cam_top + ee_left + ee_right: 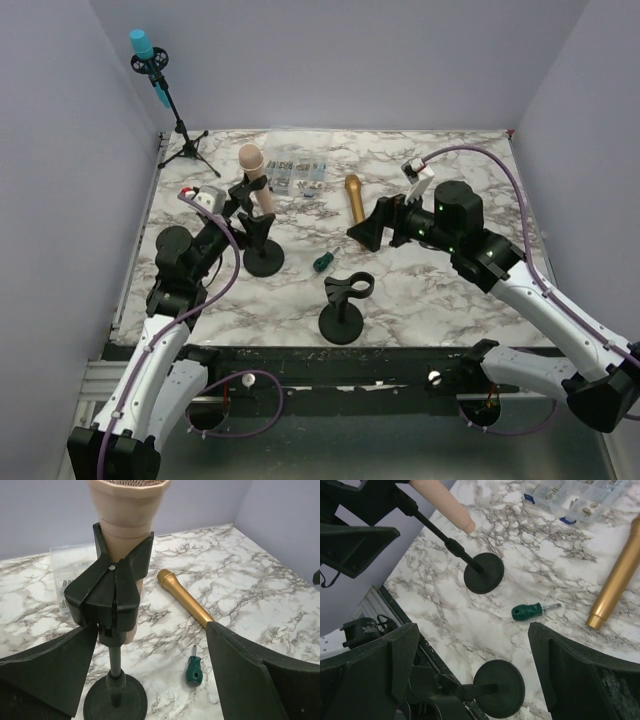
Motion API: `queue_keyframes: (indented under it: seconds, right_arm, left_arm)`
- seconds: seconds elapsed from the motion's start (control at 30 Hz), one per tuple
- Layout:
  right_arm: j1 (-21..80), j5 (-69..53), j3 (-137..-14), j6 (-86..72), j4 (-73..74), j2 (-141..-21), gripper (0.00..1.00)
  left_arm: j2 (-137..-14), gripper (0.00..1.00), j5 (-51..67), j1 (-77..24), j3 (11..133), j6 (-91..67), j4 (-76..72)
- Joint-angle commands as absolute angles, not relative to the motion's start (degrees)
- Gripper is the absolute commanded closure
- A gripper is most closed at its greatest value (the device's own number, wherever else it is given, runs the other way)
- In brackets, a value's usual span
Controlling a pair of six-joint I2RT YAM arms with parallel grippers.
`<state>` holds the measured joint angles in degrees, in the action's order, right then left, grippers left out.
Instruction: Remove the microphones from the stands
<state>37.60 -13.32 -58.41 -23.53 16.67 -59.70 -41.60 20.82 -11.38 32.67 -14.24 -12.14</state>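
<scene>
A beige microphone point(250, 160) stands tilted in the black clip point(107, 597) of a round-based stand point(263, 260). My left gripper point(238, 205) is open just in front of that clip. In the left wrist view its fingers point(45, 670) are spread wide, and the stand's pole point(116, 665) rises just inside the left one, touching nothing. My right gripper point(368, 232) is open over the table's middle, holding nothing. In the right wrist view it hangs above a second, empty stand point(500, 687), and the microphone's lower end point(442, 502) shows at the top.
A gold microphone point(353, 198) lies on the marble beside a small green screwdriver point(322, 262). The empty stand point(343, 305) is near the front edge. A clear box of screws point(295, 175) sits at the back, and a blue microphone on a tripod point(150, 60) stands back left.
</scene>
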Motion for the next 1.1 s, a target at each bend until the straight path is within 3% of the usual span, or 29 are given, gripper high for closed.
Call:
queue_keyframes:
  seconds: [0.0, 0.27, 0.63, 0.73, 0.87, 1.07]
  right_arm:
    - [38.9, -16.2, -63.0, -21.8, 9.8, -63.5, 0.00]
    - [46.4, -10.7, -73.0, -19.2, 1.9, -75.4, 0.00]
    - [54.5, 2.9, -88.4, -12.8, -9.4, -94.2, 0.01]
    - [55.1, 3.3, -91.2, -11.4, -11.6, -96.8, 0.02]
    - [55.4, 6.8, -97.0, -10.4, -10.1, -101.3, 0.16]
    - [55.6, 7.0, -103.0, -9.5, -7.6, -106.7, 0.17]
  left_arm:
    - [-36.0, 0.06, 19.6, -11.6, 33.1, -13.0, -3.7]
    - [-22.3, 0.01, 10.1, -11.5, 32.9, -10.6, 10.8]
    - [-13.5, 0.04, 2.0, -11.4, 30.5, -5.9, 14.2]
    - [-10.8, 0.04, 1.1, -11.4, 28.2, -5.8, 13.9]
    - [-10.8, 0.04, 1.5, -11.5, 28.6, -6.6, 13.3]
    - [-13.5, 0.03, 1.8, -11.4, 29.9, -8.2, 10.9]
